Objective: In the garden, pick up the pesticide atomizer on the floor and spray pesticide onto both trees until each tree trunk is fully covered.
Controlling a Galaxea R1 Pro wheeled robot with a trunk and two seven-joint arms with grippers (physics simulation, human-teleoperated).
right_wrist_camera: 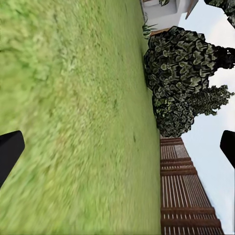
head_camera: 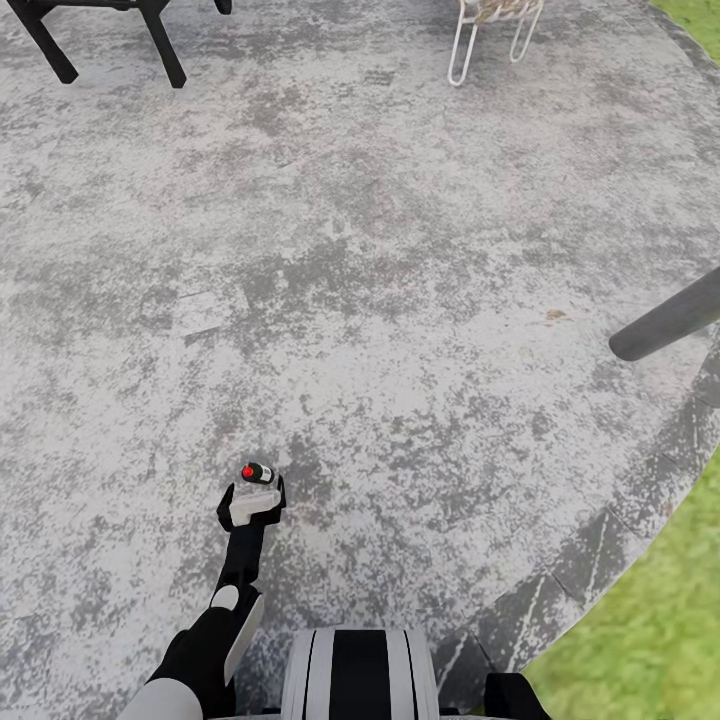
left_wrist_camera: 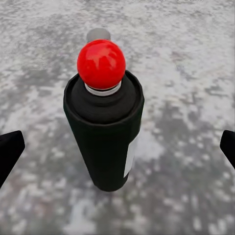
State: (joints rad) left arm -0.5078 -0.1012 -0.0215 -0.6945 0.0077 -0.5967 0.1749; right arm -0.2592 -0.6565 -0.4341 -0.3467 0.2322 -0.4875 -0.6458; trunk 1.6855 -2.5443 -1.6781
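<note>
Left claw (head_camera: 253, 497) spread wide, fingers either side of the pesticide atomizer (left_wrist_camera: 104, 122), not touching it; atomizer upright on the grey paved floor (head_camera: 400, 300). Right claw (right_wrist_camera: 117, 149) spread wide over lawn (right_wrist_camera: 73, 122), facing the fence (right_wrist_camera: 183, 196).

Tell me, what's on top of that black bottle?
A shiny red ball sits on top of the pesticide atomizer, with a pale grey collar beneath it. A grey piece pokes up behind the ball; the ball covers the rest of it.

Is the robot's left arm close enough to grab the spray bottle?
Probably yes. The left gripper is open right at the bottle, which stands between its fingertips with nothing in the way.
</note>
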